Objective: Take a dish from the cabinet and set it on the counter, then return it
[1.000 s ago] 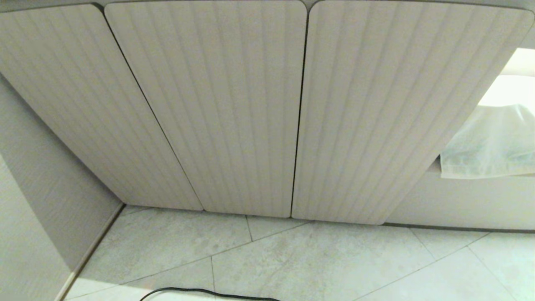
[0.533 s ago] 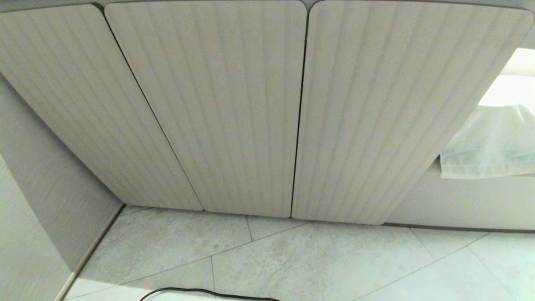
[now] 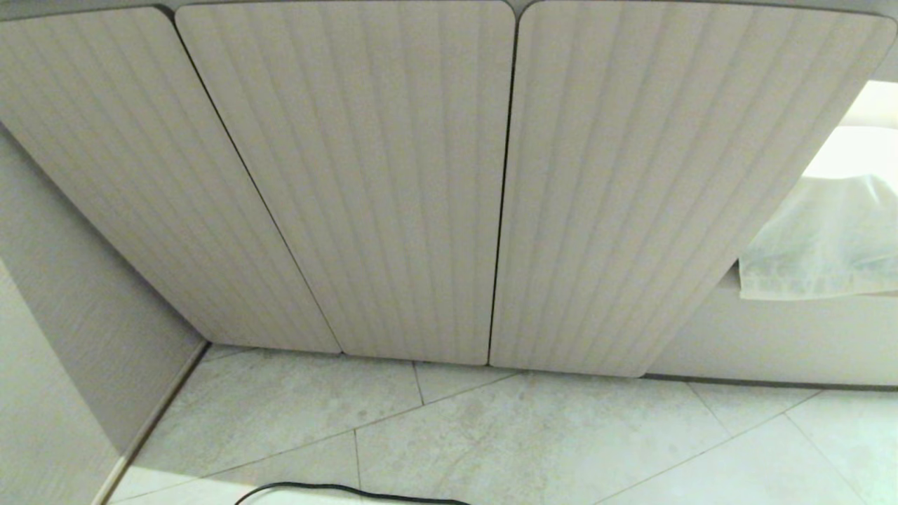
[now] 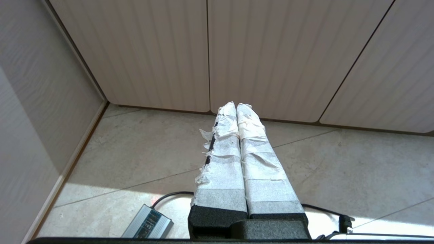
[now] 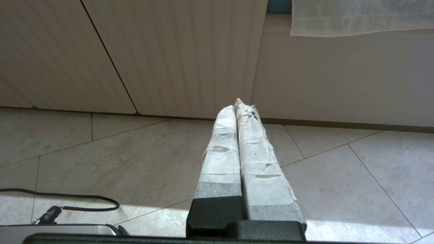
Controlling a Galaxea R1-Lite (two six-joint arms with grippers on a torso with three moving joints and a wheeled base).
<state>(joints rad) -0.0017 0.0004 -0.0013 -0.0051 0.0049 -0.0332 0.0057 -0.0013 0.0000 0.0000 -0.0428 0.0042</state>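
Nearest to the robot, a black cable (image 3: 351, 489) lies on the pale tiled floor (image 3: 533, 435), curving along the bottom edge of the head view. The left wrist view shows a small silver power adapter (image 4: 147, 222) on the same floor, lying close under the arm with a cable leading from it.

The left claw (image 4: 236, 105) hangs low over the tiles, its two tape-wrapped fingers (image 4: 222, 156) pressed together along their whole length, clenched on nothing. The right claw (image 5: 237, 105) hangs the same way on the other side, its taped fingers (image 5: 257, 159) also pressed flat against each other and empty. Neither arm shows in the head view.

Beyond the tiles stands the cabinet (image 3: 379, 182), beige, with vertically ribbed doors whose corners are rounded. Three doors fill the head view side by side, all shut, with thin dark gaps between them. Both claws point toward the foot of these doors, apart from them.

To the robot's left, a plain grey side wall (image 3: 63, 337) meets the cabinet in a corner. To the right of the doors runs a smooth beige panel (image 3: 786, 344), and above it a thin white cloth (image 3: 828, 238) hangs over a ledge, brightly lit from behind.

The dish cannot be seen in any view; with every door closed, nothing of the cabinet's inside shows
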